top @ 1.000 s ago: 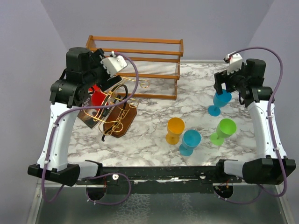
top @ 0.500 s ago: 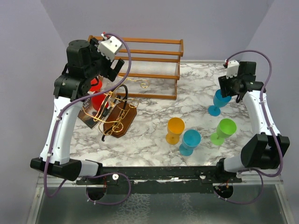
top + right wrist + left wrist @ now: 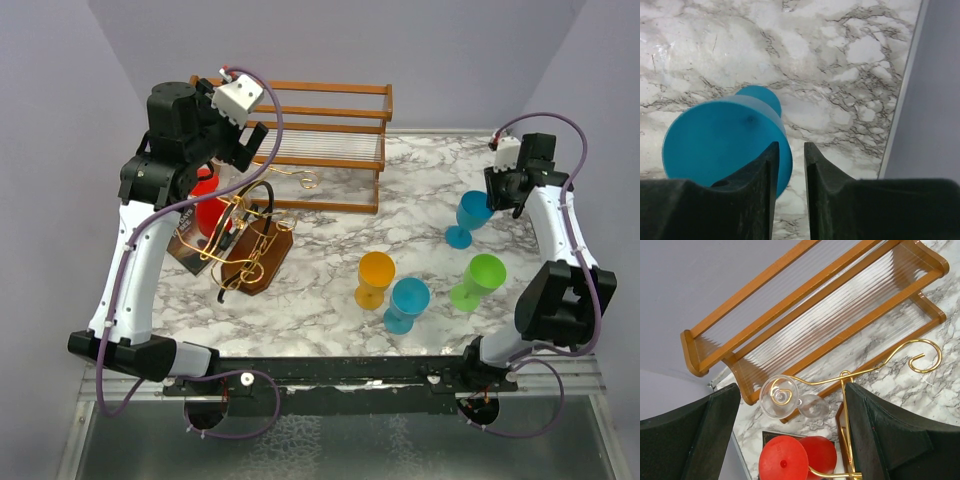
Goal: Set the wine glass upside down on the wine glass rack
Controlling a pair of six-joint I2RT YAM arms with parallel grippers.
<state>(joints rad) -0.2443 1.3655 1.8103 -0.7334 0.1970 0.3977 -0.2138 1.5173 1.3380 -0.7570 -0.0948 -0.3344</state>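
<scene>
- red wine glass (image 3: pixel 800 457) hangs in the gold wire of the wine glass rack (image 3: pixel 258 258), on the left side of the table (image 3: pixel 330 235). In the left wrist view you see its round foot turned up toward the camera and the bowl behind it, so it's foot-up, a bit tilted.
- clear glass (image 3: pixel 780 396) is on the same rack, just far of the red one. A gold wire curl shows through its foot.
- rack stands on its dark brown base, just near of the wooden slatted frame (image 3: pixel 330 100).
- your left gripper (image 3: pixel 794 390) hovers above the rack with its fingers spread wide and nothing between them. Both racked glasses show in the gap, below it.
- blue wine glass (image 3: pixel 720 145) stands upright on its foot at the far right of the table.
- your right gripper (image 3: pixel 791 145) is at that glass's right rim. The jaws stand at a narrow slot, not pressed together.
- one finger overlaps the mouth of the bowl and the other sits outside the wall. A sliver of marble shows between the wall and the outer finger, so it isn't pinching the glass. You can't tell from these views whether either finger touches the rim.
- orange glass (image 3: pixel 375 275) and light blue glass (image 3: pixel 408 303) stand upright just beside each other, near and right of centre. The green glass (image 3: pixel 480 278) stands upright further right, apart from them.
- those three are well clear of both grippers.
</scene>
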